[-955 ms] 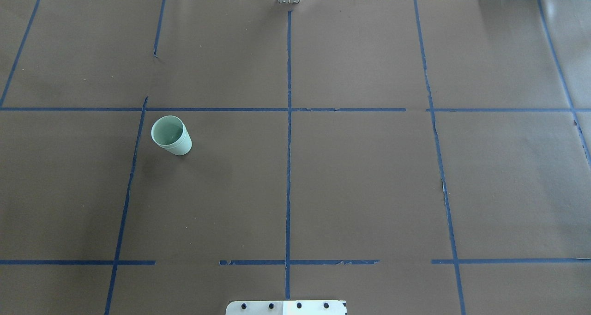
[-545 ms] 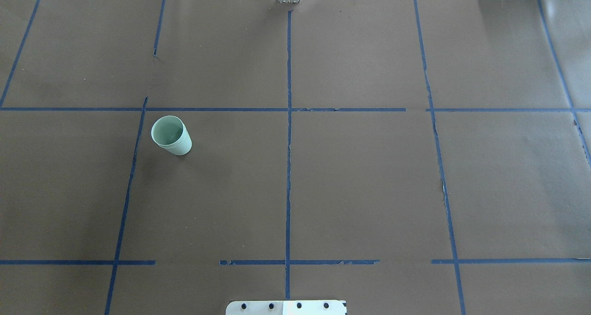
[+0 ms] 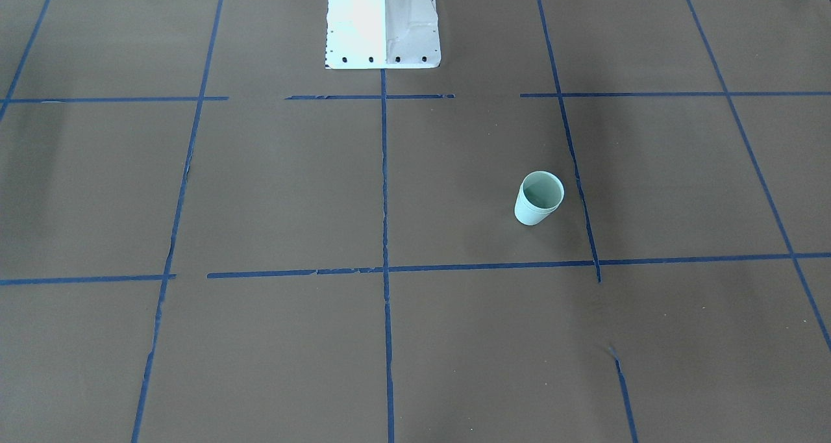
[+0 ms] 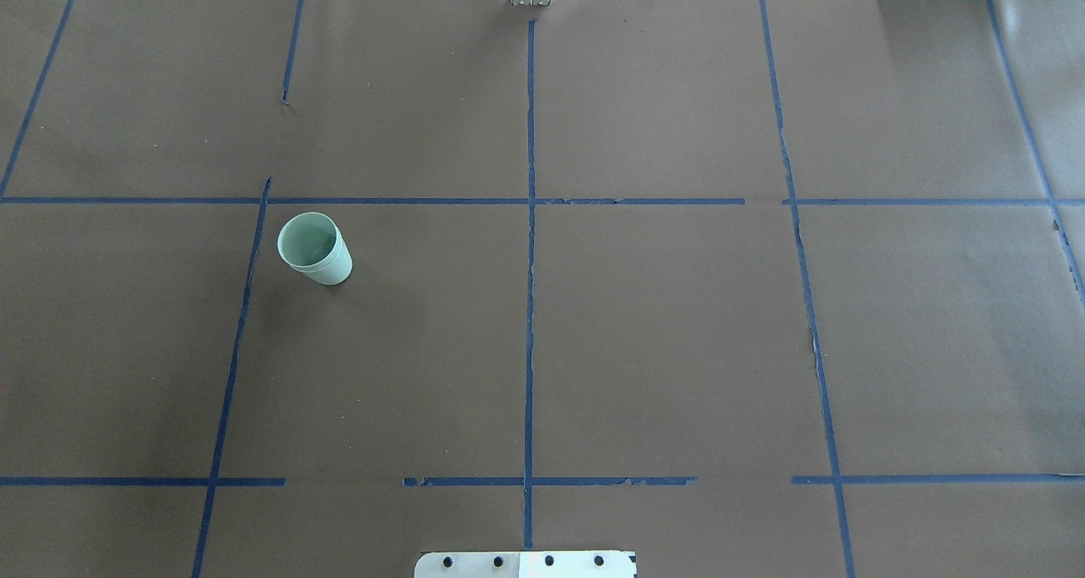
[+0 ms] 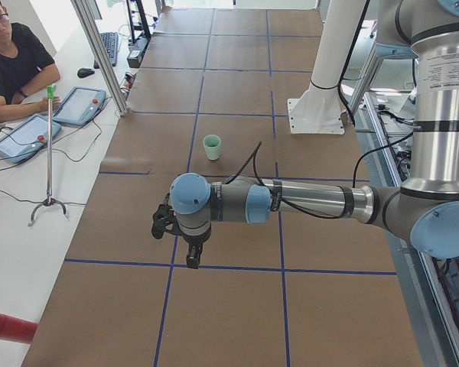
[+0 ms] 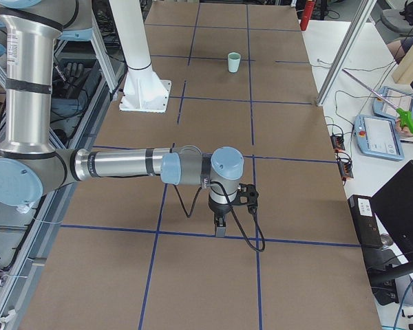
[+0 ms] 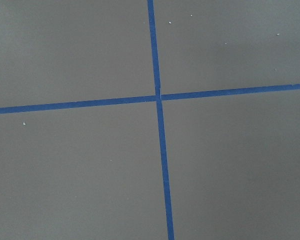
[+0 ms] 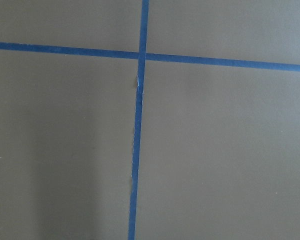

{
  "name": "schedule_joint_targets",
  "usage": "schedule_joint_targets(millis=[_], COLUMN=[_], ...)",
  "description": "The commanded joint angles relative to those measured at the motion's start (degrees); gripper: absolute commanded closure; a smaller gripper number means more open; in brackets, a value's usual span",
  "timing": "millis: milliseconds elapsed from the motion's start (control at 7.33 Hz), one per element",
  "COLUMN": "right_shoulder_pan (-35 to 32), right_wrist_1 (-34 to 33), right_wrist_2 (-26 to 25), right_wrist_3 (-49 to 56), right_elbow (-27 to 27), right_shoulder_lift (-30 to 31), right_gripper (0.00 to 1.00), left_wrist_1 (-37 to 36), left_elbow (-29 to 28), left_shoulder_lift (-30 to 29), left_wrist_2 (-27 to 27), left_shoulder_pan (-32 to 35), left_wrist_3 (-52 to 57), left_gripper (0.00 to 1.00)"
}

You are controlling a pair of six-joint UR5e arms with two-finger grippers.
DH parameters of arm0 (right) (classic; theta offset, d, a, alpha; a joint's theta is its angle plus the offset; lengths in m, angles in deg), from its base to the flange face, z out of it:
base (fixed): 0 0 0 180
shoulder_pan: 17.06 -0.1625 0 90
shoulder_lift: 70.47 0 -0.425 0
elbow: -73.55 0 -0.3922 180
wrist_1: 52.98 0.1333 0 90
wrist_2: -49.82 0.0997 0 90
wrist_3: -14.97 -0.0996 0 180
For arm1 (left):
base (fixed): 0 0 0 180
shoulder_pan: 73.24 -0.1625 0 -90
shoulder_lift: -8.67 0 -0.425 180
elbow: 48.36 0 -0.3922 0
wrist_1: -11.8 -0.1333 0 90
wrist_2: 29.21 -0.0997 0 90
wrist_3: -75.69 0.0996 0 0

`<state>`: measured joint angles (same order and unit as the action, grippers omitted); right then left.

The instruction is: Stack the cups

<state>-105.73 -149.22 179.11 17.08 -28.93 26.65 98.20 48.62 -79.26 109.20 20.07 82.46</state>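
Cups (image 4: 314, 249) stand upright on the table (image 4: 678, 349), apparently nested, forward and left of the base plate (image 4: 525, 564); jaws of the left arm (image 5: 306, 200) hang higher than the right arm (image 6: 117, 165) ones, clenched or released I cannot tell

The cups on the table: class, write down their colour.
The cups are pale mint green, seen best in the overhead exterior view.

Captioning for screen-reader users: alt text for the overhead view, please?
Pale mint-green cups, apparently one nested in the other, stand upright left of centre on a brown table gridded with blue tape. No arm or gripper shows; a white base plate sits at the bottom edge.
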Motion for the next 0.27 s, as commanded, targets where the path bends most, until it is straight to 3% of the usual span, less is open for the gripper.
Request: schedule_joint_targets(millis=[0, 136], right_shoulder_pan=[-0.01, -0.01], right_wrist_1=[0.00, 0.00], right_wrist_2=[0.00, 0.00], right_wrist_3=[0.00, 0.00], right_elbow=[0.00, 0.00], right_shoulder_lift=[0.00, 0.00], right_gripper=[0.00, 0.00], left_wrist_1=[0.00, 0.00], left_elbow=[0.05, -0.04], left_shoulder_lift=[-0.05, 0.21], left_wrist_2=[-2.33, -4.79], left_shoulder_pan=[-0.14, -0.14], left_wrist_3=[0.00, 0.00], left_gripper=[0.00, 0.00])
